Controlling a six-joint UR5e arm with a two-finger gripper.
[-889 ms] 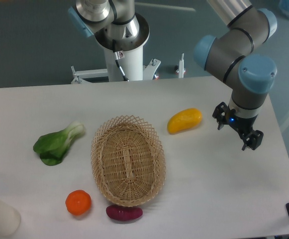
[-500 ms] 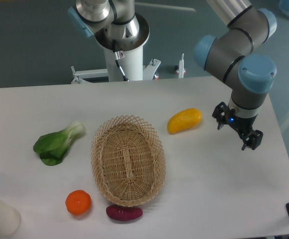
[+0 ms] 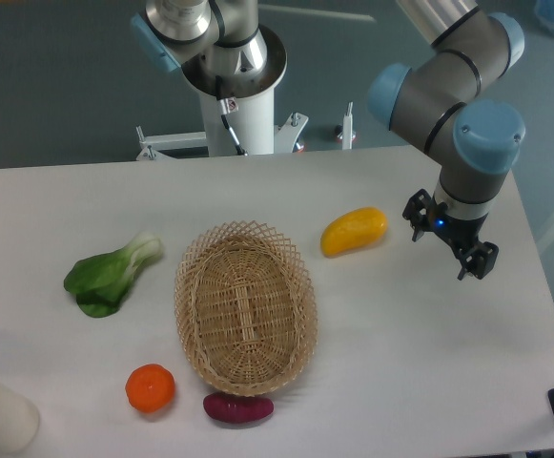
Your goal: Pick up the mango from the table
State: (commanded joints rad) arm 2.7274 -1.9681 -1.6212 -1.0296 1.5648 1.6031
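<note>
Your smooth, glossy yellow-orange oblong mango [image 3: 354, 232] shows a soft sheen along its top. The large white tabletop [image 3: 429, 363] under it reads matt and even, no glare. The oval basket [image 3: 245, 307] is woven wicker, tan, open-weave and rough at the rim. The round orange fruit [image 3: 151, 388] looks smooth with a slight shine; the dark purple-red oblong vegetable [image 3: 238, 408] is smooth, duller. The leafy green vegetable [image 3: 110, 275] has matt, creased leaves. The black two-finger gripper [image 3: 450, 239] looks like matt hard plastic or metal; you cannot tell which. The arm's blue joint caps [image 3: 488, 135] are smooth satin plastic.
</note>
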